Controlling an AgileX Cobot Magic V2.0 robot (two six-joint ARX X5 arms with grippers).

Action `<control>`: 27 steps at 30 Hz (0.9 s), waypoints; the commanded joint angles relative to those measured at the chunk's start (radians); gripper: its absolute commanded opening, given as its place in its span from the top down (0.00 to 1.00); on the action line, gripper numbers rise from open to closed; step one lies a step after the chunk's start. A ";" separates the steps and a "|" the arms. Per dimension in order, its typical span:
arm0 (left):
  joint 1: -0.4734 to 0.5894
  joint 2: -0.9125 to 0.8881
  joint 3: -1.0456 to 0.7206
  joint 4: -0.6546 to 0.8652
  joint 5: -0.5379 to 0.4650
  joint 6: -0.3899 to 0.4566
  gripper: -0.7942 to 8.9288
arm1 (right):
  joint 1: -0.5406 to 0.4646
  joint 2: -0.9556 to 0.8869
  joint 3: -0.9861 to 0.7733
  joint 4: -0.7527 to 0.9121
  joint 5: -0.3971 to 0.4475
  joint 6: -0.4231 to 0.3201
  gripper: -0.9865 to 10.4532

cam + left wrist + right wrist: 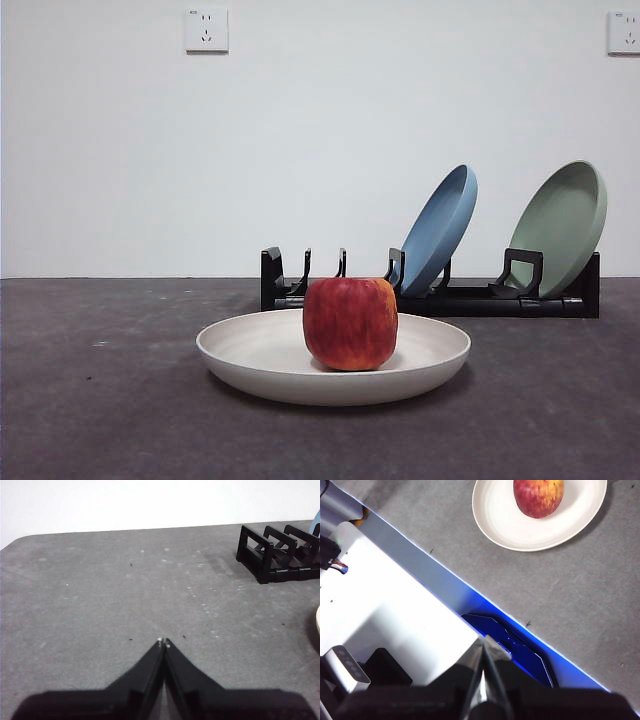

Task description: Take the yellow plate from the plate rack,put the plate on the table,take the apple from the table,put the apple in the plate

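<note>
Nearest the front camera sat the plate (285,352), flat on the bench (100,400), with the apple (350,323) standing upright in it, a little right of the plate's middle. Just behind them stood the rack (440,298), running across the bench from behind the apple toward the right. Its left holders were unfilled. A blue plate (440,228) leaned in a holder near the rack's middle, and a green plate (562,225) leaned at its right end; both tilted to the right and stood apart from each other. A white wall (320,130) rose behind, with two sockets high on it.

My left end effector (163,642) was clenched, its two black jaws pressed together tip to tip and holding nothing. It hung over bare bench, well apart from the rack's blocky end (257,555), which I saw off to one side. A sliver of the plate's rim (318,625) showed at the picture's edge.

My right end effector (485,641) was clenched too, jaws closed on nothing. It hung over the bench's edge, above a white surface (395,610) with a blue-lit strip along it. Well away from it I saw the plate (505,520) on the bench with the apple (538,496) inside it, the apple partly cut off by the picture's edge.

Neither arm showed in the front view.
</note>
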 commanded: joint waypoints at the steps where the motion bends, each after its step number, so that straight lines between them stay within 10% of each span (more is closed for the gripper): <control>1: 0.003 -0.002 -0.015 0.004 0.001 -0.009 0.92 | 0.002 -0.002 0.000 0.005 0.002 0.009 0.91; 19: 0.003 -0.002 -0.015 0.004 0.001 -0.009 0.92 | -0.003 -0.007 0.000 0.005 0.005 0.007 0.91; 27: 0.003 -0.002 -0.015 0.004 0.001 -0.009 0.92 | -0.226 -0.151 -0.003 0.261 0.048 -0.115 0.91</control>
